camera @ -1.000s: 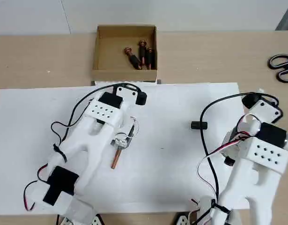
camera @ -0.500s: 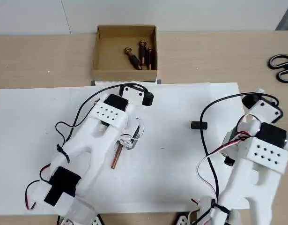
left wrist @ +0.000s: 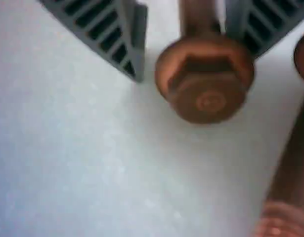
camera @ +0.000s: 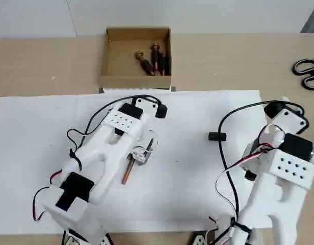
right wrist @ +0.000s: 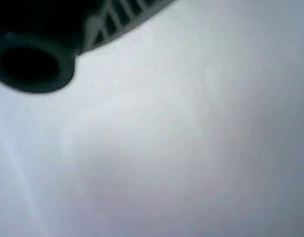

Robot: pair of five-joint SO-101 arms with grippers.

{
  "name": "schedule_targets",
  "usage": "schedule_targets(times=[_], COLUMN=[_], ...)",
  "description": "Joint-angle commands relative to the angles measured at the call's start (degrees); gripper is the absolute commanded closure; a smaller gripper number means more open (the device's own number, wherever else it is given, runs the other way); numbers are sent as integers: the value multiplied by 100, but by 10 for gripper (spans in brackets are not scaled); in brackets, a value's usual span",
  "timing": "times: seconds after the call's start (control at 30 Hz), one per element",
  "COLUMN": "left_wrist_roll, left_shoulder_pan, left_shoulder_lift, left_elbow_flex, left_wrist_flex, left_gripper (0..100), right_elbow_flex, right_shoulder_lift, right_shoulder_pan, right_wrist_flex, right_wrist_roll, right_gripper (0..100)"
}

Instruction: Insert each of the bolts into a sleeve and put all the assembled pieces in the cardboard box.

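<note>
At the left of the wooden desk point(camera: 44, 61), a large white paper sheet point(camera: 187, 194) covers the work area. The left arm stretches across it. Its end effector point(left wrist: 191, 24) is down at the paper, with its grey ribbed fingers point(left wrist: 107, 29) on either side of the shaft of a copper-coloured bolt with a hexagonal head point(left wrist: 206, 81). A strip of white shows between one finger and the shaft, so the end effector is released rather than clenched on the bolt. A second copper bolt point(camera: 127, 172) lies flat on the paper just beside it, its shaft pointing away from the end effector toward the desk's near edge.

Beyond the far edge of the paper sits the open brown cardboard box point(camera: 110, 56). Three dark sleeved bolts with copper heads point(camera: 152, 60) lie close together in its right half.

Further right, a loose short black cylindrical sleeve point(camera: 217, 136) lies on its side on the paper, well apart from both arms.

The right arm stands near the paper's right edge. Its end effector point(right wrist: 63, 39) is grasping a black hollow sleeve point(right wrist: 28, 64), which sits against a ribbed finger above the paper with its open end facing the wrist camera.

A pair of black-handled scissors point(camera: 307, 71) rests on the bare desk at the far right.
</note>
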Motion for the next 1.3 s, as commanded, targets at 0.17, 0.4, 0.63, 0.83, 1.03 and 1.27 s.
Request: schedule_targets(times=[0.17,0.4,0.63,0.83,1.03,1.27], left_wrist_roll=[9,9,440,527,765,721], left_shoulder_pan=[-26,-26,-9,-26,-97,-536], left_shoulder_lift=[44,448,211,-633,-1389,-2444], left_elbow_flex=[-163,-145,-901,-1675,-1974,-1982], left_wrist_flex=[-220,-220,774,1266,1749,1609], left_gripper=[915,995,995,995,995,995], right_elbow_flex=[-26,-26,-70,-167,-422,-404], right_shoulder_lift=[-163,-163,-180,-620,-2229,-3521], right_shoulder_pan=[48,31,-48,-760,-1631,-2668], right_wrist_flex=[-75,-92,-66,40,-207,-92], right_wrist_roll=[-44,-44,-35,-35,-35,105], right_gripper=[989,989,989,989,996,996])
